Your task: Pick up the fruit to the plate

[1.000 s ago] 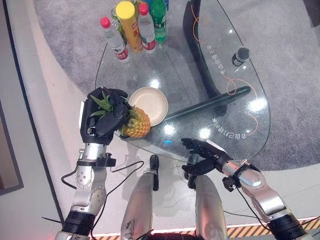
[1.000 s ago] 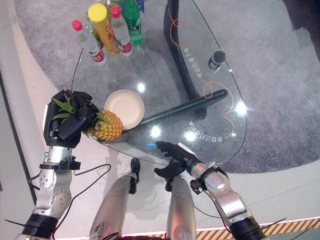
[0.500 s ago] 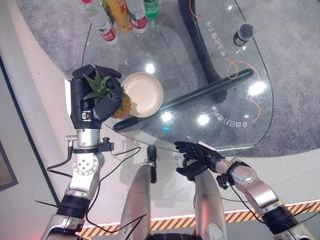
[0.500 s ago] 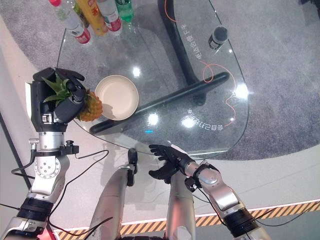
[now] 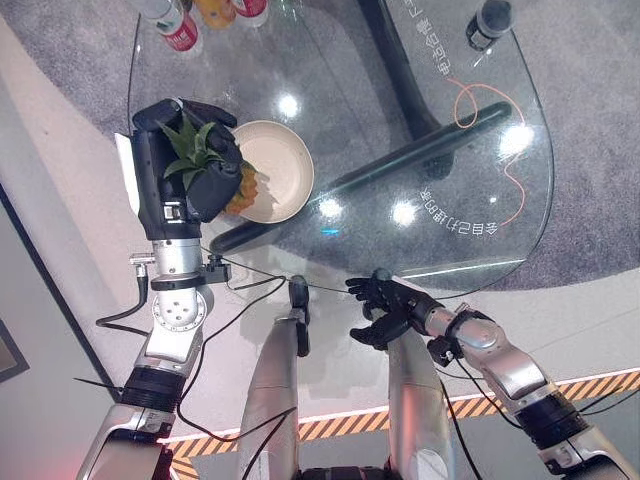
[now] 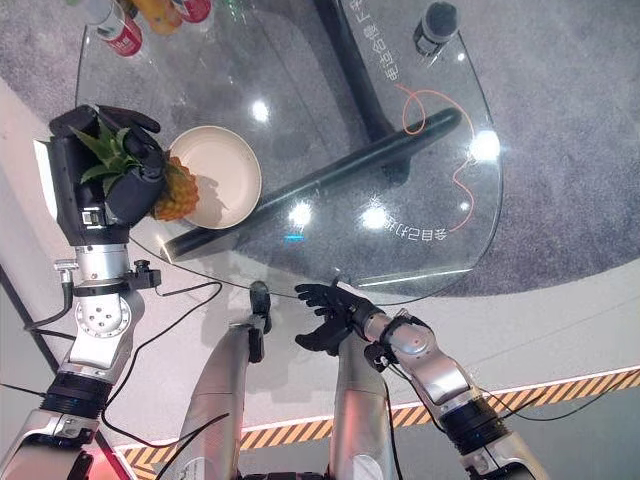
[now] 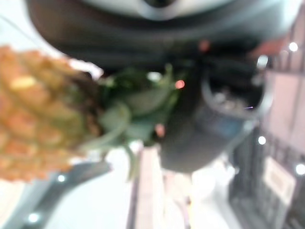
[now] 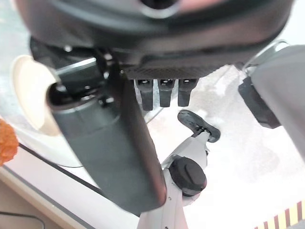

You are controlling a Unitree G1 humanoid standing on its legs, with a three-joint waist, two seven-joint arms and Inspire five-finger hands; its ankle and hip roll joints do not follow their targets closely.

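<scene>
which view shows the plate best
The left eye view: the whole round plate lies open on the glass table, beside the pineapple in the left hand. The right eye view matches; the right wrist view catches its edge.

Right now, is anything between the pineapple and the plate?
Nothing visible. The left hand has its fingers curled round the pineapple by its leaves, the fruit hanging at the plate's near-left rim. The plate is bare.
</scene>
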